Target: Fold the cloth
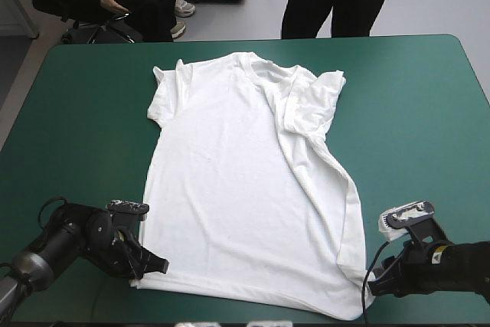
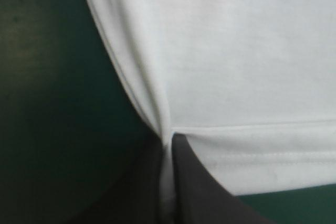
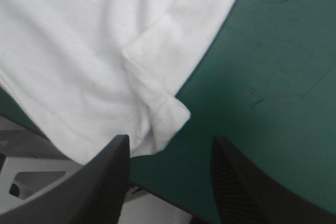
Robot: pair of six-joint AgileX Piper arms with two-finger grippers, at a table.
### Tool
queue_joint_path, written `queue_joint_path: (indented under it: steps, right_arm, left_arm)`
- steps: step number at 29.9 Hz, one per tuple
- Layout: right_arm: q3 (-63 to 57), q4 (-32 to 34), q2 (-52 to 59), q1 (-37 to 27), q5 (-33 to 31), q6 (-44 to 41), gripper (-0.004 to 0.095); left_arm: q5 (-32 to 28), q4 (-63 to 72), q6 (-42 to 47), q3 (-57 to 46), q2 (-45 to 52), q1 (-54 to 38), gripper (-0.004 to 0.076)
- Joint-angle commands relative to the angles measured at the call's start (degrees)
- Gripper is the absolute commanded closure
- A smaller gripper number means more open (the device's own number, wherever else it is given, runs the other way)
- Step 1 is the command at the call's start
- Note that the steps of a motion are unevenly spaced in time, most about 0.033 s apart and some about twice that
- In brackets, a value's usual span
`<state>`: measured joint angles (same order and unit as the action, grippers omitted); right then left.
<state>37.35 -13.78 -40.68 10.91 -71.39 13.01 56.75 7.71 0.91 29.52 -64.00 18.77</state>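
The white T-shirt lies spread on the teal-green table, collar toward the far edge, its right side folded inward in a long diagonal crease. My left gripper is at the near left hem corner, shut on the T-shirt; the hem corner is pinched between the black fingers. My right gripper is moving above the near right hem corner, open, with the folded hem corner of the T-shirt just ahead of its left finger and bare cover between the fingers.
The table's near edge runs right under the right gripper. Bare teal-green cover lies to the right of the shirt and to its left.
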Motion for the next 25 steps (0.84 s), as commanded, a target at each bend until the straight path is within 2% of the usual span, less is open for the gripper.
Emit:
queue_joint_path:
  steps: [1, 5, 12, 19, 25]
  right_arm:
    - [0.27, 0.97, -3.34, -0.46, -0.16, 2.22, 0.0373]
    - [-2.02, -2.85, -6.16, -0.46, 1.21, 4.05, 0.0284]
    - [-5.74, -7.45, -9.93, -0.46, 4.28, 4.05, 0.0282]
    - [-7.34, -9.70, -14.60, -0.46, 7.04, 4.51, 0.0443]
    - [-7.34, -11.67, -20.72, -0.46, 8.31, 6.11, 0.0465]
  left_arm:
    - [0.33, -2.82, 0.15, 0.08, -0.37, 0.11, 0.0741]
    - [0.33, -2.82, 0.15, 0.08, -0.37, 0.11, 0.0741]
    - [0.33, -3.03, 0.15, 0.08, -0.37, 0.11, 0.0741]
    - [0.20, -3.58, 0.15, 0.20, -0.37, 0.11, 0.0741]
    - [-0.23, -3.58, 0.15, 0.20, -0.37, 0.11, 0.0741]
